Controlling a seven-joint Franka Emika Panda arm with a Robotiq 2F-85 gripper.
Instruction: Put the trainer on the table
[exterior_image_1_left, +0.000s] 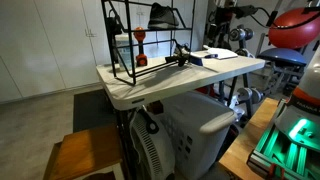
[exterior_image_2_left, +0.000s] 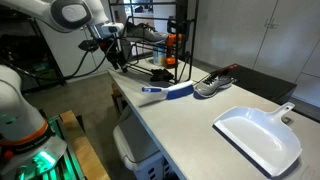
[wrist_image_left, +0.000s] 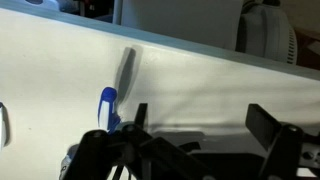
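**TRAINER PLACEMENT: TASK STATUS AND END EFFECTOR CONDITION**

Nearest in an exterior view, a white plastic dustpan (exterior_image_2_left: 258, 137) lay on the pale grey-white plastic tabletop (exterior_image_2_left: 175, 125). Just beyond it lay a small dark grey-black shape with a paler edge, taken to be the trainer (exterior_image_2_left: 216, 84). The picture was too coarse to confirm this. It rested flat on the tabletop, apart from the dustpan and near a blue-handled brush (exterior_image_2_left: 170, 93).

Step in hand, as a judgement: if that identification was correct, placement was complete and only withdrawal was left. The next move called for a clean retreat that kept clear of the black wire rack (exterior_image_2_left: 155, 48) at the far end.

Farthest off, the end effector (exterior_image_2_left: 117, 52) hung above the tabletop beside the rack, well apart from the trainer. In the wrist view the end effector (wrist_image_left: 203, 120) stood wide open. Its fingers (wrist_image_left: 265, 125) were spread, and no object showed between them. It gripped nothing and touched nothing. A black tangle (wrist_image_left: 100, 152) at the lower left of that view could not be identified.
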